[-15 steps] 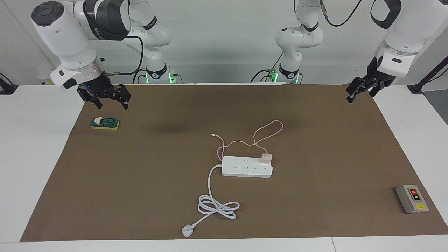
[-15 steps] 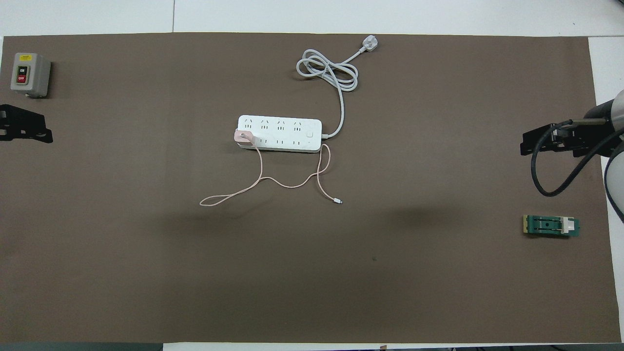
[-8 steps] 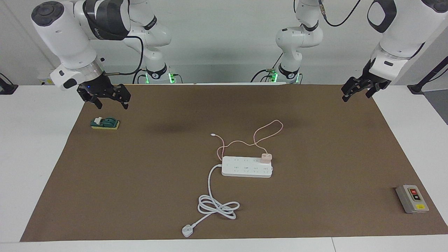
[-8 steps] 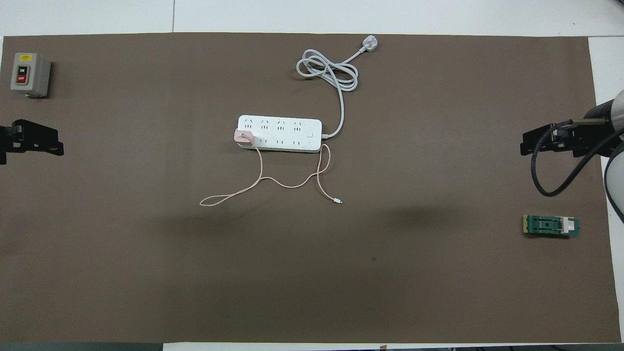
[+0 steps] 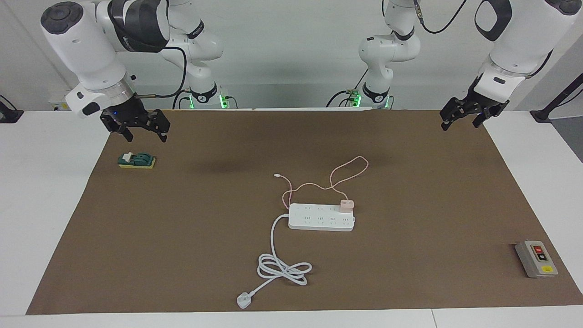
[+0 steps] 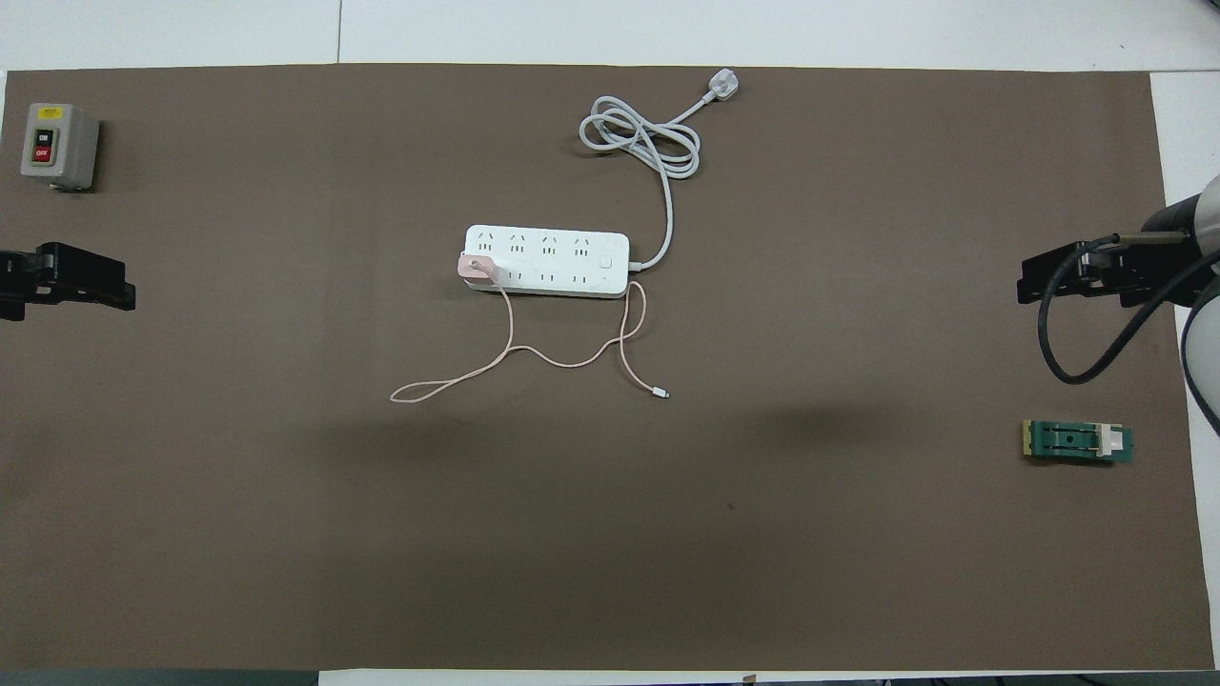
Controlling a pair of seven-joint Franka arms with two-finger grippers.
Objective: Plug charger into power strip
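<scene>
Charger [image 5: 346,205] apparently seated in power strip [image 5: 321,217], well apart from both jaws.

One charger [image 5: 346,205], one power strip [image 5: 321,217], perhaps one switch box [image 5: 536,258], one green block [image 5: 136,160]

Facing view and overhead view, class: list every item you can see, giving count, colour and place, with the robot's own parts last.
flat rectangular power strip: one, white, mid-mat.
cube-shaped charger: one, pale pink, on the strip's end toward the left arm.
button box: one, grey, mat corner at the left arm's end, farther from the robots than the strip.
green block on yellow base: one, at the right arm's end, nearer the robots.
mat: one, brown, covering the table.
left gripper: one, black, open, empty, over the mat's edge.
right gripper: one, black, open, empty, above the mat.
</scene>
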